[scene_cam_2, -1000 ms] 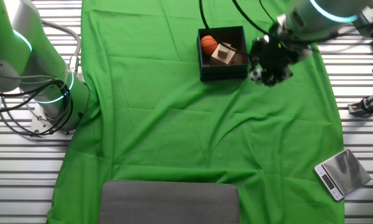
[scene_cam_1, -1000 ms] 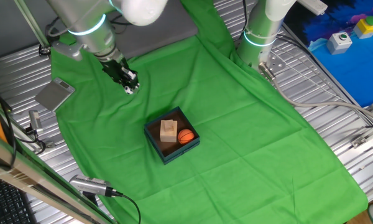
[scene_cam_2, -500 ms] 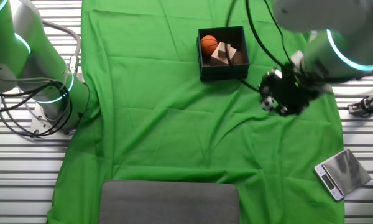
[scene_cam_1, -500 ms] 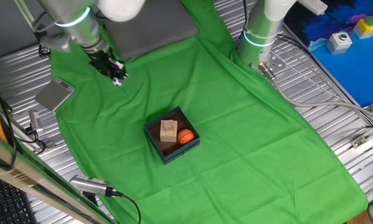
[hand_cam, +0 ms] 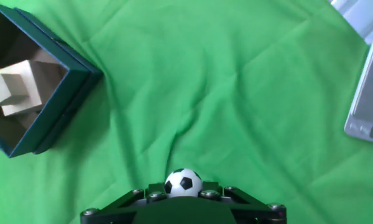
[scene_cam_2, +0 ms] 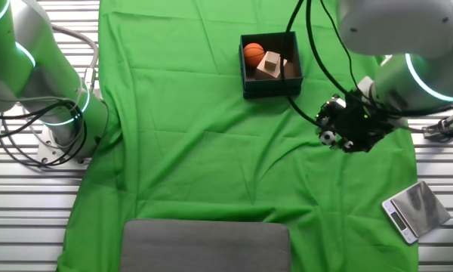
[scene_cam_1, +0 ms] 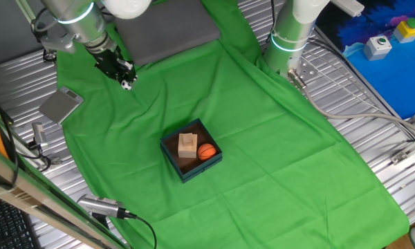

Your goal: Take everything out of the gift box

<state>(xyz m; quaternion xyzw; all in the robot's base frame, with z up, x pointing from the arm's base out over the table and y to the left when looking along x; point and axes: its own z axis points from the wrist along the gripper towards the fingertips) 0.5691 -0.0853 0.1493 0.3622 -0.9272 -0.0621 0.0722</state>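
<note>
The gift box (scene_cam_1: 191, 150) (scene_cam_2: 269, 65) (hand_cam: 31, 106) sits on the green cloth, dark teal outside and brown inside. In it lie a tan wooden block (scene_cam_1: 187, 144) (scene_cam_2: 270, 64) (hand_cam: 9, 90) and a small orange basketball (scene_cam_1: 207, 151) (scene_cam_2: 254, 53). My gripper (scene_cam_1: 126, 84) (scene_cam_2: 329, 137) (hand_cam: 183, 183) is shut on the tiny black-and-white soccer ball (scene_cam_1: 126, 85) (scene_cam_2: 328, 137) (hand_cam: 183, 182). It hangs over the cloth well away from the box, toward the digital scale's side.
A small digital scale lies off the cloth's edge near the gripper. A grey pad (scene_cam_1: 169, 31) (scene_cam_2: 205, 245) covers one end of the cloth. A second arm's base (scene_cam_1: 289, 41) (scene_cam_2: 57, 113) stands at the cloth's far side.
The gripper has carried the soccer ball farther from the gift box toward the digital scale, most of it in the first half second. The box and its contents have not moved.
</note>
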